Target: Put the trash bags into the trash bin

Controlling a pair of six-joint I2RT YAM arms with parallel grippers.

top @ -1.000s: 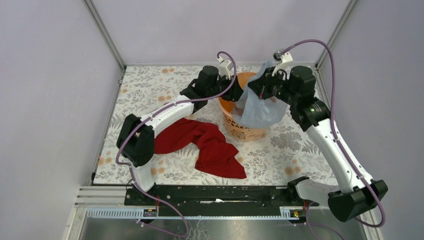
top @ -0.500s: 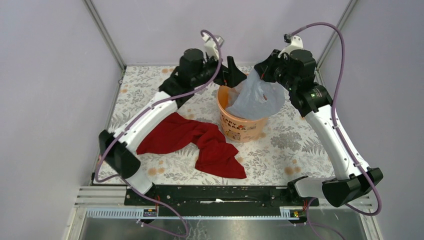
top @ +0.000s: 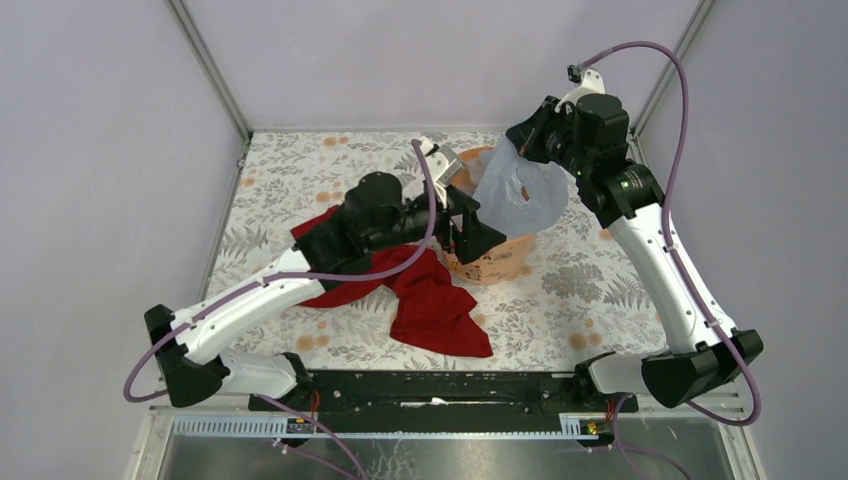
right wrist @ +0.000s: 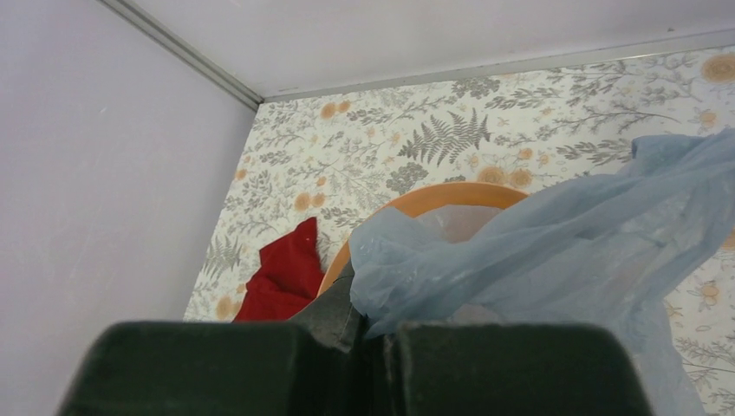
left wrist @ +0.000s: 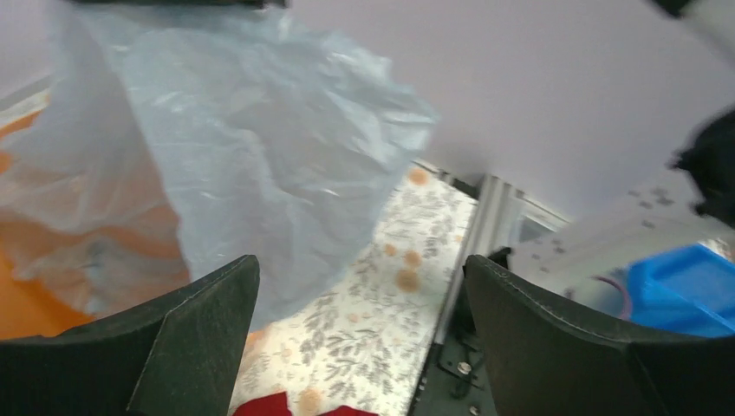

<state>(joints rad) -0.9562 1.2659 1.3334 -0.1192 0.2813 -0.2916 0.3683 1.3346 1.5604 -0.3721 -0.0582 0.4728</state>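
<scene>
1 trash bag (top: pixel 520 195): right jaws pinch | left jaws: wide, empty | bin (top: pixel 510 260) print: unreadable

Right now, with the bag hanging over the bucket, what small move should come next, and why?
Probably open the right gripper to let the bag drop into the trash bin. It is shut on the trash bag, which hangs over the bin with much of its film above the rim. The left gripper is open and holds nothing.
</scene>
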